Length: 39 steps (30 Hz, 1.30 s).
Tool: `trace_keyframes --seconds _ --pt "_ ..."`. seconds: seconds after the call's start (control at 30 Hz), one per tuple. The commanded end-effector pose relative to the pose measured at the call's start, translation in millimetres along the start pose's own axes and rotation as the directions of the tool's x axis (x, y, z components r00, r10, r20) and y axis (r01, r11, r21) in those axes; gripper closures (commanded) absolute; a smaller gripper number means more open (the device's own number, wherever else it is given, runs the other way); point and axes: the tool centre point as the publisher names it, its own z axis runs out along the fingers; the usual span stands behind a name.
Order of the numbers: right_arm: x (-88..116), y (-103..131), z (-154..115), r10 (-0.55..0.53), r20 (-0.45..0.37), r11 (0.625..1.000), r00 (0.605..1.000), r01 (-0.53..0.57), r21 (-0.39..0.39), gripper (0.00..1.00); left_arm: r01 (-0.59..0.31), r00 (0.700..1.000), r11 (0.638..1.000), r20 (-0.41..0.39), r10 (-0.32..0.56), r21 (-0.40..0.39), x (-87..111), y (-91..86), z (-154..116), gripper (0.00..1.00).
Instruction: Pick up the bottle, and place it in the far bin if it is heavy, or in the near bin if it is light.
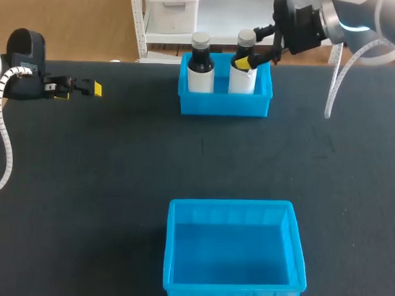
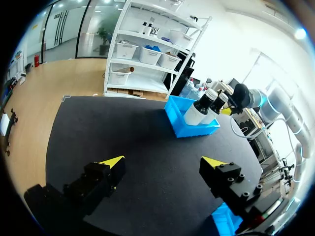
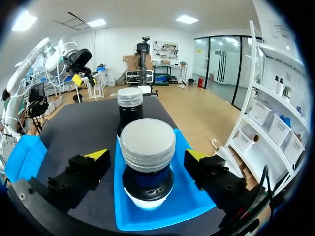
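Right tool (image 3: 146, 155) released astride the bottle (image 3: 147, 142) in far bin (image 3: 123, 209); a skewed move could topple it against the second bottle (image 3: 130, 105).

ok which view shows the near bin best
The head view: the whole near bin is seen from above, with nothing inside. The left wrist view catches only a blue corner beside the left claw; the right wrist view shows just one end, off beside the right claw.
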Motion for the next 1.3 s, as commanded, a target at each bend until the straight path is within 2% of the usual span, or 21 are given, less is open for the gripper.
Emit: trace_keyframes --seconds 0.03,0.77,1.3 --pt "-1.0 9.5 -14.4 -0.004 0.007 1.0 1.0 0.004 0.015 0.0 0.0 1.0 1.0 0.0 0.0 0.0 0.0 0.0 0.0 0.0" --pt "10.4 33.5 -99.6 0.029 0.022 0.987 0.999 -0.032 0.156 0.0 0.0 1.0 1.0 0.0 0.0 0.0 0.0 0.0 0.0 0.0" --pt "8.4 52.3 -116.7 0.062 0.035 0.981 0.997 -0.068 0.184 0.0 0.0 1.0 1.0 0.0 0.0 0.0 0.0 0.0 0.0 0.0"
